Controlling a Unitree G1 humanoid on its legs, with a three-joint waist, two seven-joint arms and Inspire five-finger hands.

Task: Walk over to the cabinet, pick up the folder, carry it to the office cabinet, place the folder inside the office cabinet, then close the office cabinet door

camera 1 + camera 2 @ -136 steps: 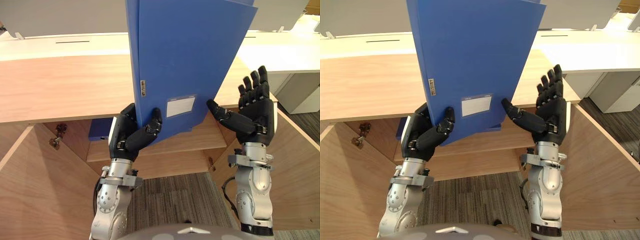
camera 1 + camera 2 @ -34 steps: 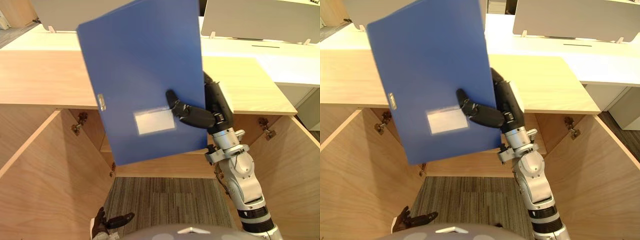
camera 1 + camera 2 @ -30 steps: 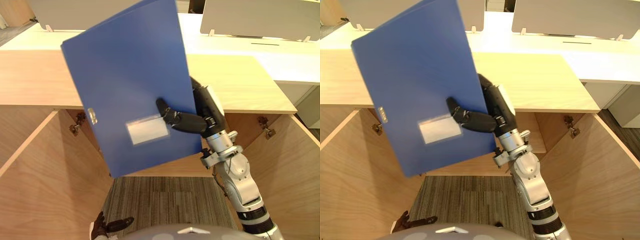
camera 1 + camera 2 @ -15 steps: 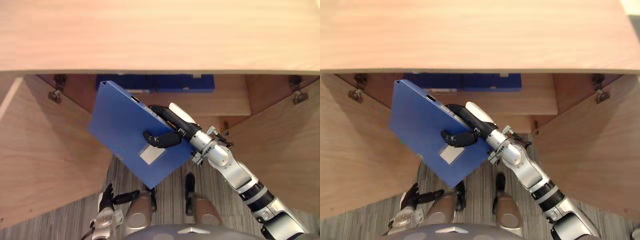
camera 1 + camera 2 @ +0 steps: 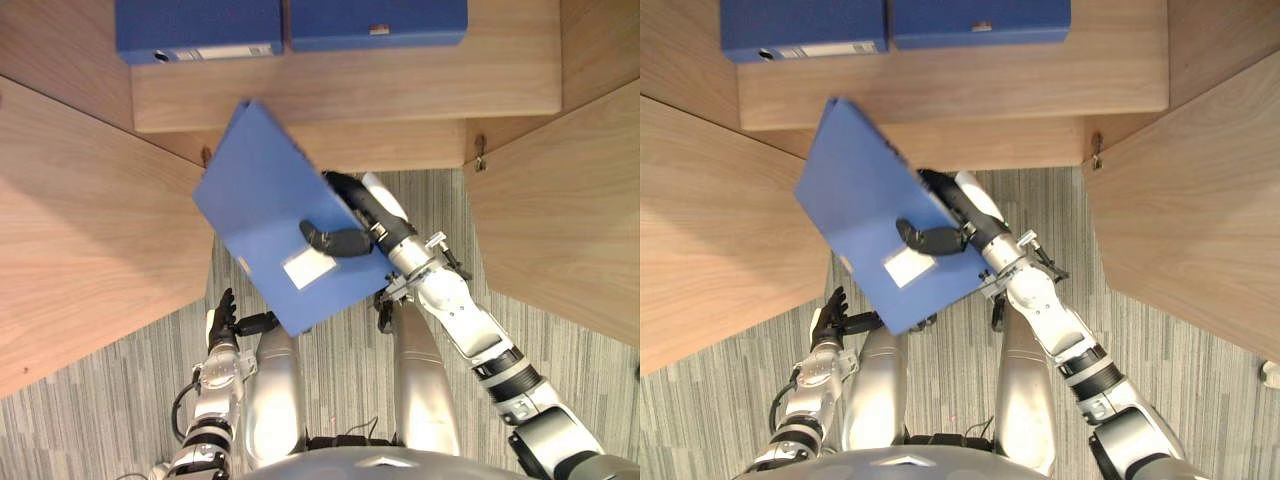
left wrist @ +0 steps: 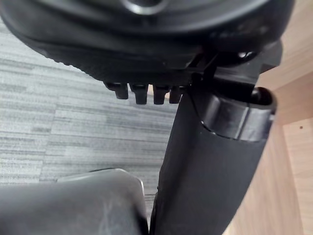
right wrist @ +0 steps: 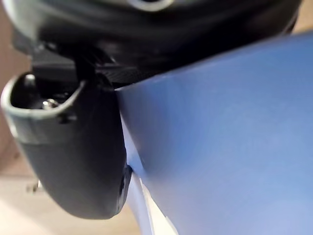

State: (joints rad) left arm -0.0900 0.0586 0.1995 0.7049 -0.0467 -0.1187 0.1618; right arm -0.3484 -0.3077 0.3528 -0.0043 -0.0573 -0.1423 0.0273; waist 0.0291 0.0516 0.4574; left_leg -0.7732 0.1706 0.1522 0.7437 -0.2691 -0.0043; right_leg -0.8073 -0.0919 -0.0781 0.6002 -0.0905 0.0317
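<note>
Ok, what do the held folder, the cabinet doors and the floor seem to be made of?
Folder: probably plastic, matte blue, stiff smooth face with a white label. Cabinet doors: light wood-grain veneer or laminate, satin. Floor: grey carpet, judging by its striped ribbed texture.

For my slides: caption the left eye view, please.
Right hand grips a blue folder, tilted, in front of the open cabinet shelf holding two blue box files.
</note>
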